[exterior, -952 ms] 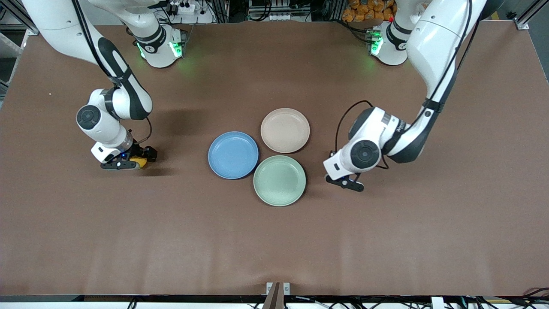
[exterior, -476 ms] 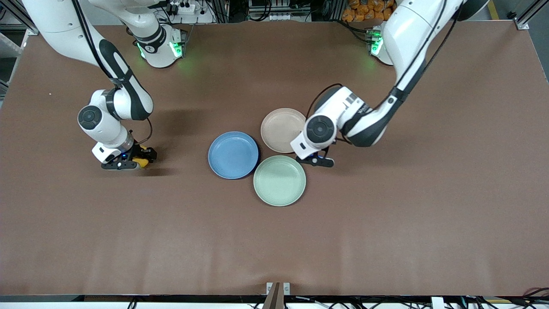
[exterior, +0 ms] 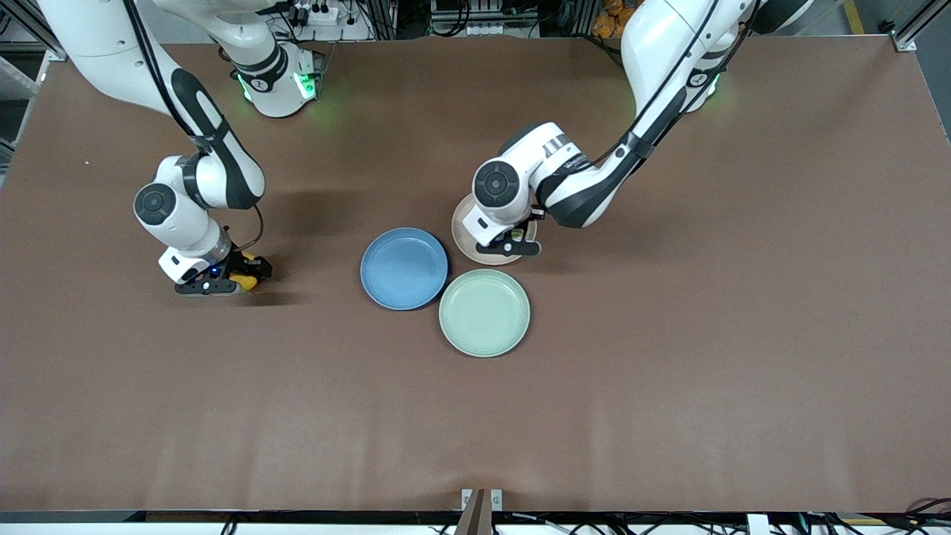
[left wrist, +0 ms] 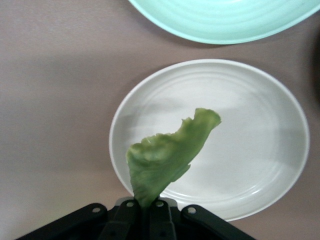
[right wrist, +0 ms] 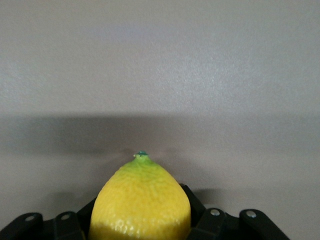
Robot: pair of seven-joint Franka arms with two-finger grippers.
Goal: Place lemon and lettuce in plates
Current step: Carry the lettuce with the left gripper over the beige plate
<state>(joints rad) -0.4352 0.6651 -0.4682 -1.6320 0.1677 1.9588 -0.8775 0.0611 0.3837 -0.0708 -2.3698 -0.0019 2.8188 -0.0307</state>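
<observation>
In the front view, the left arm's black two-finger gripper (exterior: 513,247) hangs over the round shallow beige-pink plate (exterior: 464,230), which sits between the round blue plate (exterior: 403,268) and the left arm's end of the table, with the pale mint-green plate (exterior: 484,313) nearer the camera. The right arm's black gripper (exterior: 223,281) sits low toward the right arm's end of the table, well apart from all 3 plates, clamped on the small oval yellow lemon (exterior: 244,281). In the left wrist view, the fingers are pinched narrow on the base of the wrinkly green lettuce leaf (left wrist: 167,152), which droops out above the beige-pink plate (left wrist: 270,200); being thin, limp and light, it may cling to the pads on release. In the right wrist view, the lemon (right wrist: 141,202) fills the wide gap between the fingers, tip pointing outward over bare brown table; it looks firm, smooth and prone to rolling, so the grip across its widest middle seems sound.
</observation>
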